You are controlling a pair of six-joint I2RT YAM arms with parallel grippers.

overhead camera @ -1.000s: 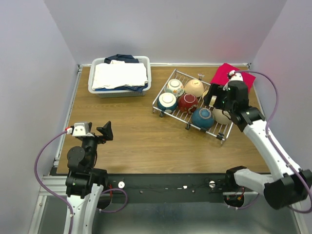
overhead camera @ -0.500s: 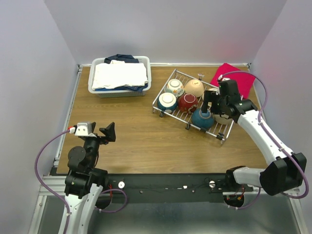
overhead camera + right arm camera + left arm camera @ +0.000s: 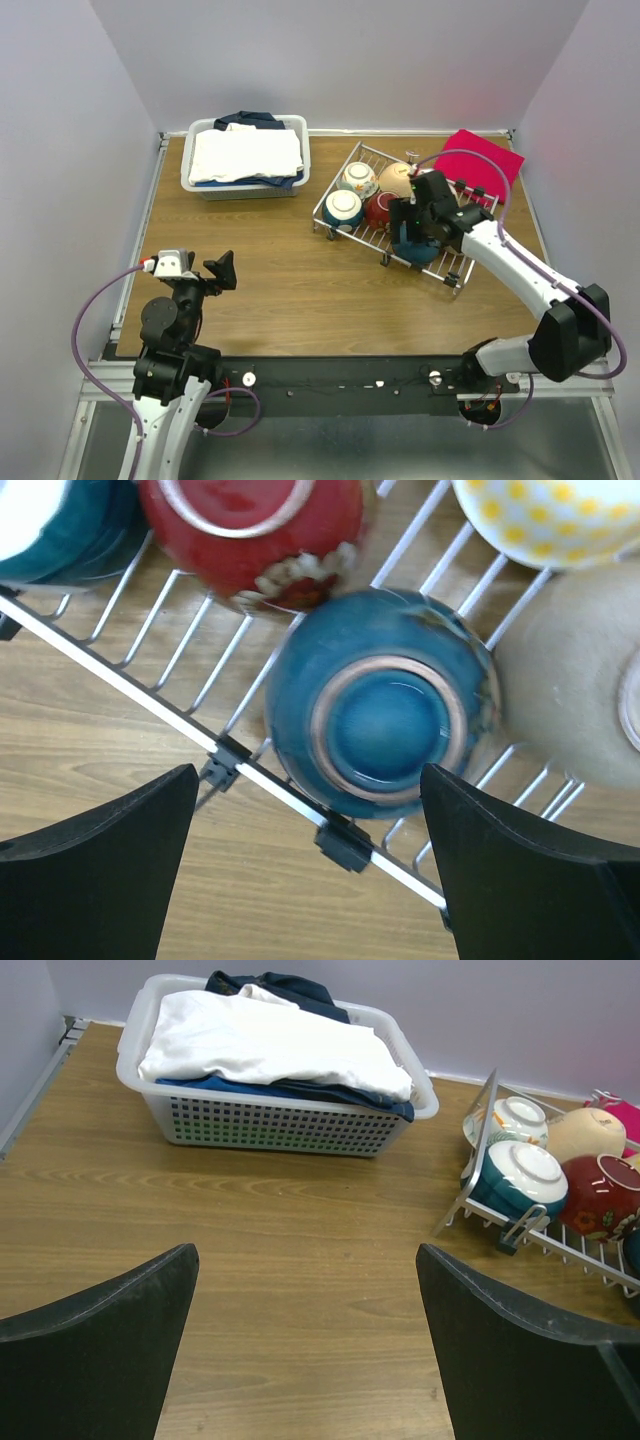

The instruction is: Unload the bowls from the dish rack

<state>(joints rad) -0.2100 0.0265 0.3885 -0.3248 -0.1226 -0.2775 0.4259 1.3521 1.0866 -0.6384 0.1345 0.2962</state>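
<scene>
Since the upturned teal-blue bowl (image 3: 385, 725) sits on the dish rack (image 3: 100, 665) near rail, centred at 12 o'clock betw. the wide-open, empty right gripper (image 3: 307, 775) fingers, R arm's far nearer than the equally open left gripper (image 3: 305, 1252).

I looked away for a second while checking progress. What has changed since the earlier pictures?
The right end effector swung left from the right end of the silver wire dish rack to hover open over the upturned teal-blue ceramic bowl. Nothing was grasped. The open left end effector barely shifted; rack and other bowls stayed put.
</scene>
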